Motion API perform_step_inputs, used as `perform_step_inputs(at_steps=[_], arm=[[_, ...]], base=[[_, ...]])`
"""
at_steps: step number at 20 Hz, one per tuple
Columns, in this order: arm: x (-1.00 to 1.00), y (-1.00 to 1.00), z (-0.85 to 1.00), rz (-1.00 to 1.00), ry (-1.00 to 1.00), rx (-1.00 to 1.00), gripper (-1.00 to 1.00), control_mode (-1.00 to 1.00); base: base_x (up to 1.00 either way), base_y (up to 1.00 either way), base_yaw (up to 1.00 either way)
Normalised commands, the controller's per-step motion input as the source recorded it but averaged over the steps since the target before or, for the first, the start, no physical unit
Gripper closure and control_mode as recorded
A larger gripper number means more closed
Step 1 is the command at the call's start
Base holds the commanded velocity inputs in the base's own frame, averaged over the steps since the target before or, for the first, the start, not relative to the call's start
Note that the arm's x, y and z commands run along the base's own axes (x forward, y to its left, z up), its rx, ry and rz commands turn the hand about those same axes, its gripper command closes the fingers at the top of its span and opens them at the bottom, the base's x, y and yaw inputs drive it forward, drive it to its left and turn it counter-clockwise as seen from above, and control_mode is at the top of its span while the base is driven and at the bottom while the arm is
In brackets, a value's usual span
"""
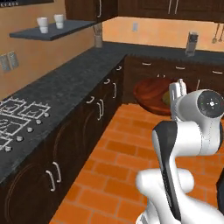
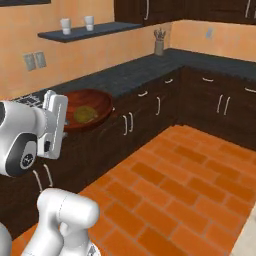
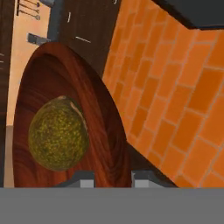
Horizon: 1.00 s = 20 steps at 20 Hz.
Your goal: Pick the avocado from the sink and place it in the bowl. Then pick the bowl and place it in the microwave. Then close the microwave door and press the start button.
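The reddish-brown wooden bowl (image 1: 151, 94) hangs in the air above the orange tiled floor, in front of the dark corner cabinets. My gripper (image 3: 113, 177) is shut on its near rim, one fingertip (image 3: 83, 179) inside the bowl (image 3: 52, 78) and the other outside. The olive-green avocado (image 3: 58, 133) lies in the bowl close to the fingers. From the right base view the bowl (image 2: 95, 105) juts forward from my hand with the avocado (image 2: 84, 114) resting in its hollow. In the left base view the avocado (image 1: 166, 98) peeks out beside the hand.
A dark stone counter (image 1: 74, 78) runs along the left wall with a cooktop (image 1: 17, 118) near me. A shelf (image 1: 52, 30) carries two white cups. A utensil holder (image 1: 98, 37) stands in the corner. Dark cabinets (image 2: 210, 105) line the far side, with open tiled floor (image 2: 185, 180) between.
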Motion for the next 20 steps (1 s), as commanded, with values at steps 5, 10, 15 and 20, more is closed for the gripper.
perform_step_inputs(at_steps=[5, 10, 15, 20], arm=[[0.0, 0.0, 0.0, 0.0, 0.0, 0.0, 1.0, 1.0], [0.0, 0.0, 0.0, 0.0, 0.0, 0.0, 1.0, 1.0], [0.0, 0.0, 0.0, 0.0, 0.0, 0.0, 1.0, 1.0], [0.0, 0.0, 0.0, 0.0, 0.0, 0.0, 1.0, 1.0]], base=[[-0.07, 0.0, 1.0], [-0.15, 0.0, 1.0], [-0.21, 0.0, 1.0], [-0.17, 0.0, 1.0]])
